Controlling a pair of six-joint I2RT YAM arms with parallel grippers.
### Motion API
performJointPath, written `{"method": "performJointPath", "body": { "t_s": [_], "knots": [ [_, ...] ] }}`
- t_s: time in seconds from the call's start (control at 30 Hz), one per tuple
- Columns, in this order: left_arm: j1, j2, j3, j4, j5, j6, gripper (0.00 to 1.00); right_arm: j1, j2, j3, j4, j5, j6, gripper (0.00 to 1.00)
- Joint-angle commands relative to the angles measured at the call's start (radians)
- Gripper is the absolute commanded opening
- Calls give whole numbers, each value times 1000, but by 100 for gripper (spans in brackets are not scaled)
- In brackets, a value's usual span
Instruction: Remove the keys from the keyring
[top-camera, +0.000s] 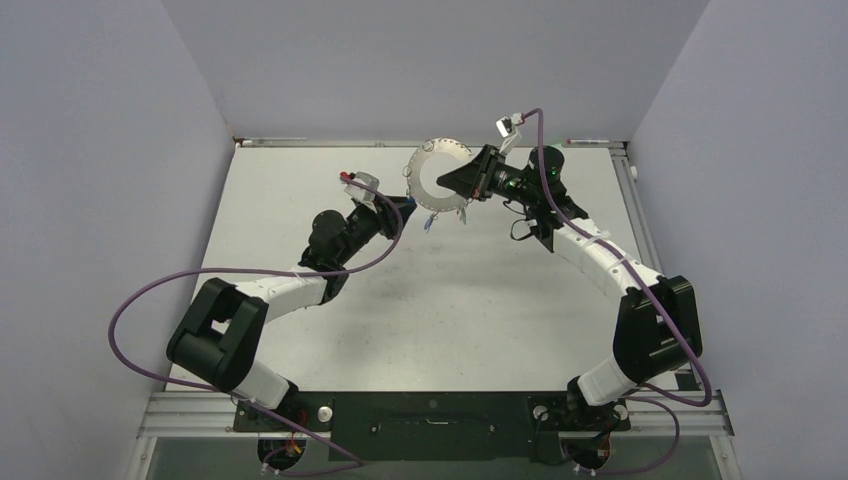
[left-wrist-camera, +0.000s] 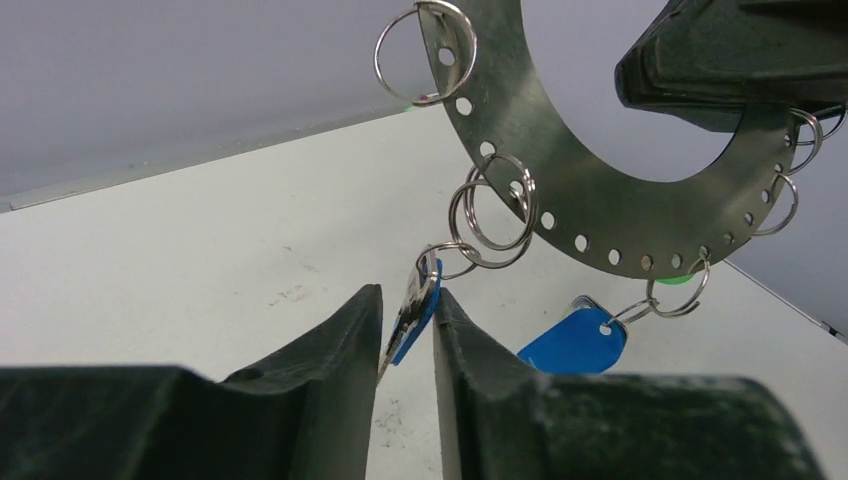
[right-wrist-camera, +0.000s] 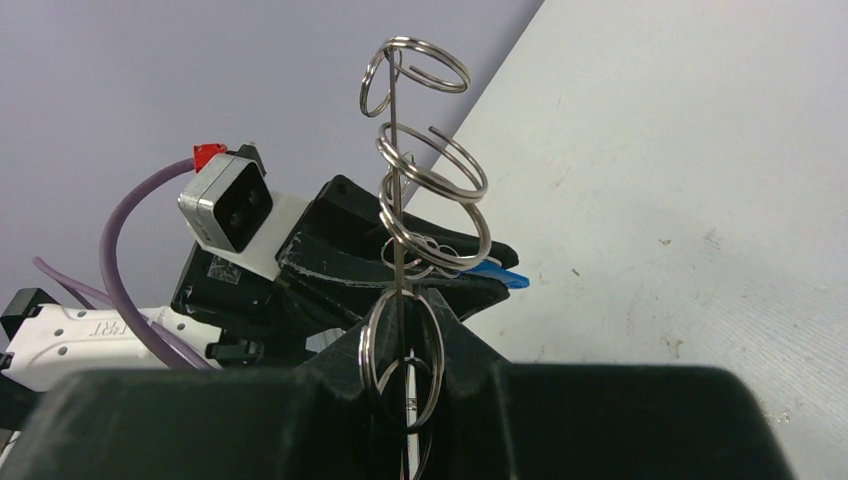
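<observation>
The keyring (top-camera: 437, 175) is a flat silver disc with wire loops on its rim, held upright above the far table. My right gripper (top-camera: 463, 180) is shut on its right edge; in the right wrist view the keyring (right-wrist-camera: 397, 190) stands edge-on between the gripper's fingers (right-wrist-camera: 403, 345). In the left wrist view the keyring (left-wrist-camera: 560, 190) hangs above my left gripper (left-wrist-camera: 405, 300). The jaws stand narrowly apart around a blue key (left-wrist-camera: 418, 312), which hangs tilted between them on linked loops. A second blue key (left-wrist-camera: 575, 342) hangs to the right. A green key (left-wrist-camera: 682, 281) barely shows behind the rim.
The white table (top-camera: 450, 300) is walled by grey panels on the left, back and right. The left arm's wrist camera and purple cable (right-wrist-camera: 225, 205) sit to the left of the keyring. The right gripper's finger (left-wrist-camera: 730, 60) covers the keyring's upper right.
</observation>
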Motion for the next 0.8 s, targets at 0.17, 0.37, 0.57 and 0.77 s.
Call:
{"method": "performJointPath", "body": {
  "t_s": [0.17, 0.37, 0.57, 0.77],
  "knots": [
    [-4, -18, 1, 37, 33, 37, 0, -18, -17, -40, 99, 25, 39, 5],
    [18, -62, 38, -132, 159, 62, 0, -51, -16, -85, 121, 36, 44, 5],
    [18, -79, 194, -581, 259, 238, 0, -77, -13, -196, 237, 22, 77, 5],
    [18, -105, 258, -830, 155, 397, 0, -92, -9, -333, 345, -20, 115, 5]
  ]
}}
